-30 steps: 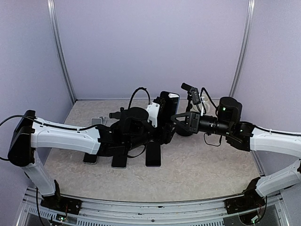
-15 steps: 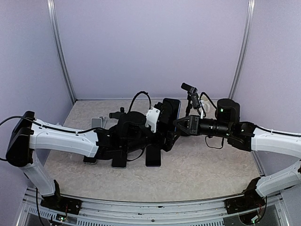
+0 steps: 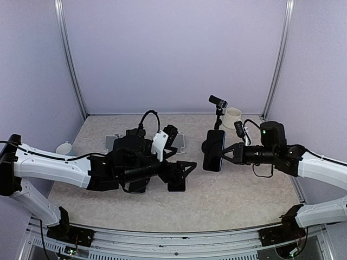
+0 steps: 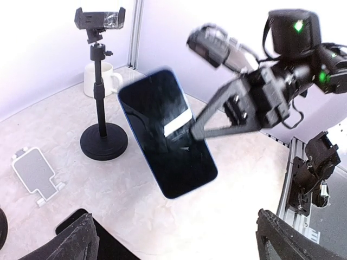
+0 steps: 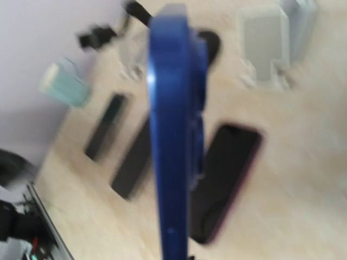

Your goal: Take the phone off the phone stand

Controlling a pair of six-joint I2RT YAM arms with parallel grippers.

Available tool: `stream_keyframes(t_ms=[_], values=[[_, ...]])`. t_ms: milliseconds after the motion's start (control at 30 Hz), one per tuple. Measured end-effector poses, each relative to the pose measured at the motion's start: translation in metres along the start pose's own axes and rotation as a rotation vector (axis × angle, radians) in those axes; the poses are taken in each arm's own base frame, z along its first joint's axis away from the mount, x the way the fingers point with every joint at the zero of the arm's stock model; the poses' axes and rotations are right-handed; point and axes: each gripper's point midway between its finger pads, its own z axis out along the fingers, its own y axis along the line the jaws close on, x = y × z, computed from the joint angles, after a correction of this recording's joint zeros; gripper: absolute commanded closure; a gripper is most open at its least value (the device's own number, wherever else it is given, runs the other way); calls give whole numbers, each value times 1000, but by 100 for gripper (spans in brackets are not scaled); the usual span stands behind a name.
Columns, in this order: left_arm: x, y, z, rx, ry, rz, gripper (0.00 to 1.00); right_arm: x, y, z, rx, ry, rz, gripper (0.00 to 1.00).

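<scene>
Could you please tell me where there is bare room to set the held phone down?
Free: the near table between the right arm, the left claw and the front edge; also the back-left corner. Crowded: flat phones under the left arm, and the phone stand and mug at back right.

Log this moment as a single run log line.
phone: in the air, clear of phone stand | right gripper: shut on phone | left gripper: open, empty | stand clamp: empty
</scene>
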Motion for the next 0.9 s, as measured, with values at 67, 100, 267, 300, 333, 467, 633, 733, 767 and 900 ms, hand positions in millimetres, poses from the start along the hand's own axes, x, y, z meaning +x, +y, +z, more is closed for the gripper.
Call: stream_keyframes(t_ms=[67,100,267,300,333,467,633,733,767,900], values=[[-4,1,-5,1,-14,-2,1,15,-15,-1,25,45,25,100],[-7,2,-6,0,-21,-4,1,22,-22,-1,35,68,37,100],[-16,8,-10,-7,-41,-12,1,47,-50,3,72,163,82,100],[-17,10,-10,-9,-43,-14,1,50,-55,4,77,180,89,100],[-17,11,-10,-10,-44,-15,1,51,-59,4,81,187,92,100],[-18,15,-10,-16,-44,-18,1,54,-77,6,90,216,115,100],[-19,19,-10,-19,-45,-31,1,63,-97,11,83,263,162,100],[-18,22,-9,-24,-43,-40,1,68,-107,16,70,295,196,100],[-18,23,-9,-24,-42,-41,1,69,-109,18,63,304,203,100],[-12,28,-9,-28,-30,-47,1,68,-114,27,27,327,227,100]])
